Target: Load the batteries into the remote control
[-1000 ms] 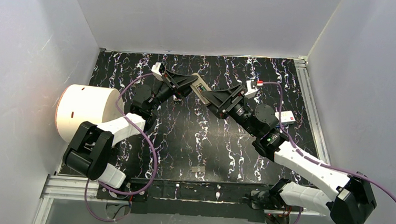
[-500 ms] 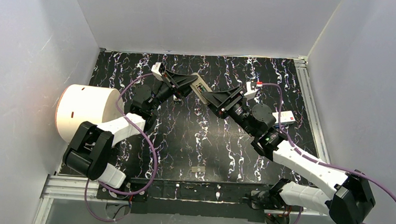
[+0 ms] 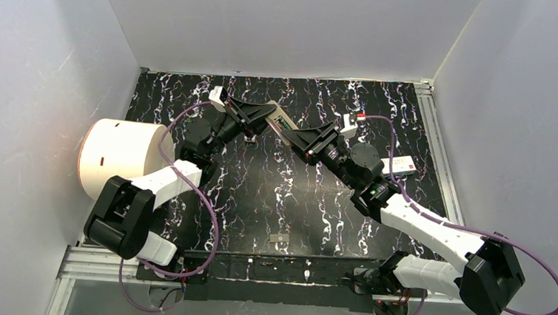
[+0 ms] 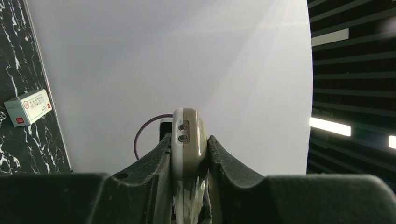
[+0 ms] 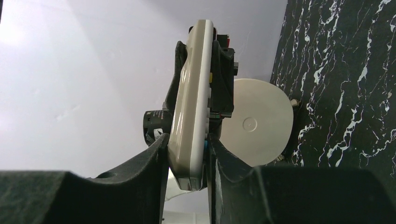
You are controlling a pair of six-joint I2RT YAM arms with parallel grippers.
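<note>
At the near edge of the black marbled table [image 3: 273,194], just ahead of the arm bases, a small grey piece [image 3: 279,237] is seen lying alone; what it is cannot be told. Farther back, a white round tub [image 3: 116,157] stands at the left edge and a small white box [image 3: 403,165] lies at the right. Beyond these, toward the far middle of the table, the remote control [image 3: 282,119] is held off the table between both arms. One end is pinched narrowly by the left gripper [image 4: 189,150]. The other end is flanked by the right gripper [image 5: 187,150], whose fingers are pressed against both faces of the remote.

No battery can be picked out in any view, neither on the table nor in the remote, and the battery compartment is seen open from above. The task is therefore judged to be at an early stage: the remote has been lifted and is being steadied, while the loading of the batteries is still to be done.

Compared with a second ago, the right fingers have been brought in from a wide spread to a hold on the remote. The joined grippers and the remote have been shifted slightly left and toward the far wall. The left hold is unchanged.
</note>
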